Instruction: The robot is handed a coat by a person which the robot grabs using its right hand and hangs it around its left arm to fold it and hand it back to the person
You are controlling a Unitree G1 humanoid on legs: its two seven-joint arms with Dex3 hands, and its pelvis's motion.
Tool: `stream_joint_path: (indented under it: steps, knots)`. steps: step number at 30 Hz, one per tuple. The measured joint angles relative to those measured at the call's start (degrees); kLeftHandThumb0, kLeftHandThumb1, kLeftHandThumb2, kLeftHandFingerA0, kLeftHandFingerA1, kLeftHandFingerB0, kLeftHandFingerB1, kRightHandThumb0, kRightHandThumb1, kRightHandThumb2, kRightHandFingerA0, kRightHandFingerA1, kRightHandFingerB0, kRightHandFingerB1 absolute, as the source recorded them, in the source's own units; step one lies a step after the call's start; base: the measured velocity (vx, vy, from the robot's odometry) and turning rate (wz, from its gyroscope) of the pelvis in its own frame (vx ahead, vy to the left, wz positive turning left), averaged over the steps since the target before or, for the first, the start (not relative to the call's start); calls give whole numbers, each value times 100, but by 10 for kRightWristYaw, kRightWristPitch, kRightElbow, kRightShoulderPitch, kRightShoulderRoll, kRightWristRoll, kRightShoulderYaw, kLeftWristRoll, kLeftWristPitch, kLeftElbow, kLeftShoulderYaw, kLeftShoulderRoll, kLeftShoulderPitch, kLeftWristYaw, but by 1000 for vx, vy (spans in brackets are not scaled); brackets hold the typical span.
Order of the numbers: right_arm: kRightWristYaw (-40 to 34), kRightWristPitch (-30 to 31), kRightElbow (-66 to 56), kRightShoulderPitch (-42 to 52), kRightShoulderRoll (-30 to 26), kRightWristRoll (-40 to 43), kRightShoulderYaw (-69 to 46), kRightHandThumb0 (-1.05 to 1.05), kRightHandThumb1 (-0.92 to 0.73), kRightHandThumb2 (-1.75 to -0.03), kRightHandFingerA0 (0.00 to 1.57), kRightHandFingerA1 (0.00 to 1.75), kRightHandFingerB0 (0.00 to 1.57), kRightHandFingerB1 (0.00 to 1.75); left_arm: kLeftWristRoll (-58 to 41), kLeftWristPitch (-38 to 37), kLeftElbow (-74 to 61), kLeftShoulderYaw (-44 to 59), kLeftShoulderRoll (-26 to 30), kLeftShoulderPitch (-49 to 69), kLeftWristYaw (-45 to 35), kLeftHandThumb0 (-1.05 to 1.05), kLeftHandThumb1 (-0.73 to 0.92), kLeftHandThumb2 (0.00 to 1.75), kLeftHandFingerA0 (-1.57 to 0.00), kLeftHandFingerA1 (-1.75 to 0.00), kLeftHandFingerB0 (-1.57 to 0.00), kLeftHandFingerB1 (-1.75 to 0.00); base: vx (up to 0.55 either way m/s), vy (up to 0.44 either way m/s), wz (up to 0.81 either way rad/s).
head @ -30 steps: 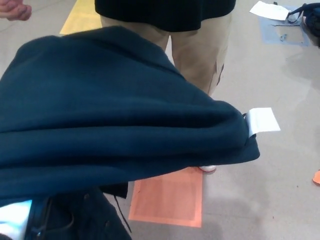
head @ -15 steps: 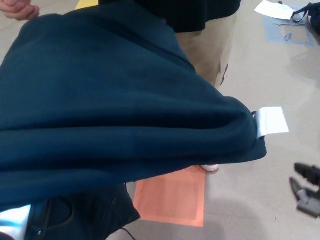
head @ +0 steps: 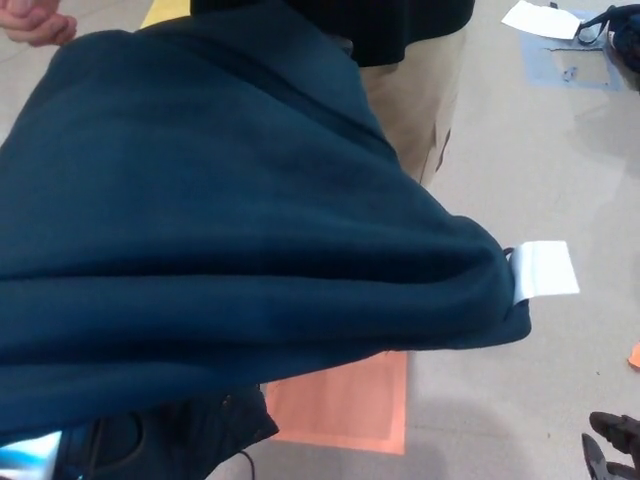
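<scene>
A dark teal coat (head: 230,220) fills most of the head view, draped in thick folds over my left arm, which it hides completely. A white label (head: 546,268) sticks out at its right tip. My right hand (head: 612,446) shows only as black fingers at the bottom right corner, low and apart from the coat, holding nothing that shows. The person stands behind the coat in a black top and tan trousers (head: 415,95). The person's hand (head: 35,20) is at the top left, just above the coat's edge.
An orange rectangle (head: 345,400) is marked on the grey floor below the coat. A white sheet (head: 540,18) and a dark bag (head: 620,35) lie at the top right. A yellow floor strip (head: 165,10) runs at the top left.
The coat has risen and spread higher in the picture, covering more of the person. My right hand came into view at the right edge and has since dropped toward the bottom right corner.
</scene>
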Motion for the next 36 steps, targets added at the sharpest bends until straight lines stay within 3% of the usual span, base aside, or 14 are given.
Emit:
stream_joint_path:
  steps: [2, 8, 9, 10, 11, 12, 13, 16, 17, 18, 23, 26, 30, 36]
  knots:
    - [2, -9, 7, 0, -2, 1, -2, -81, -79, -107, 4, 20, 4, 19, -1, 1, -2, 0, -2, 0, -3, -36, 49, 106, 0, -48, 0, -47, 0, 0, 0]
    - [6, -15, 17, -3, -4, 1, -5, -77, -77, -109, 0, 23, 4, 22, -6, 11, -43, -1, -15, 12, -11, -36, 50, 107, 0, -48, 0, -47, 0, 0, 0]
    - [6, -15, 18, -4, -5, 1, -5, -72, -91, -69, 1, 20, 0, 21, -8, 12, -53, -2, -16, 15, -13, -36, 50, 107, 0, -48, 0, -48, 0, 0, 0]
    - [7, -15, 19, -6, -5, 1, -5, -78, -78, -109, 0, 23, 5, 23, -9, 15, -63, -4, -18, 19, -15, -36, 47, 105, 0, -47, 0, -48, 0, 0, 0]
    - [8, -15, 20, -9, -5, 1, -5, -80, -79, -109, 0, 23, 8, 24, -11, 18, -80, -8, -20, 25, -18, -78, 68, 94, -15, -41, -10, -39, 0, 0, 0]
    - [8, -16, 20, -9, -5, 1, -5, -80, -79, -109, 0, 23, 8, 24, -12, 20, -85, -9, -21, 27, -19, -78, 68, 94, -15, -41, -10, -39, 0, 0, 0]
    - [9, -16, 20, -10, -6, 1, -5, -81, -78, -107, 8, 31, 9, 29, -14, 24, -100, -12, -24, 34, -20, -75, 82, 65, -23, -29, -16, -27, 0, 0, 0]
    - [10, -20, 20, -10, -7, 0, -4, -81, -80, -107, 4, 24, 10, 24, -17, 33, -124, -18, -30, 47, -22, -75, 82, 65, -22, -30, -15, -28, 0, 0, 0]
    - [11, -20, 20, -10, -7, 1, -4, -80, -79, -107, 3, 26, 11, 26, -18, 35, -130, -19, -31, 50, -22, -75, 84, 65, -22, -29, -14, -27, 0, 0, 0]
    - [11, -20, 20, -10, -8, 0, -3, -78, -78, -106, 2, 27, 11, 27, -19, 40, -138, -21, -34, 54, -23, -36, 48, 105, 0, -47, 0, -48, 0, 0, 0]
    - [15, -20, 21, -10, -11, 0, -3, -76, -77, -106, 5, 30, 9, 31, -21, 52, -155, -31, -36, 60, -24, -37, 46, 104, 0, -47, 0, -47, 0, 0, 0]
    - [15, -21, 21, -11, -13, -2, 1, -80, -79, -107, 4, 22, 8, 22, -22, 58, -160, -32, -37, 60, -26, -37, 45, 103, 0, -47, 0, -48, 0, 0, 0]
    - [16, -20, 22, -12, -15, -2, 1, -75, -77, -104, 5, 29, 10, 34, -24, 65, -161, -32, -39, 60, -27, -37, 44, 103, 0, -47, 0, -48, 0, 0, 0]
    - [15, -20, 25, -15, -17, -4, 6, -78, -77, -108, 0, 30, 14, 32, -24, 72, -164, -32, -39, 60, -28, -37, 45, 104, 0, -47, 0, -48, 0, 0, 0]
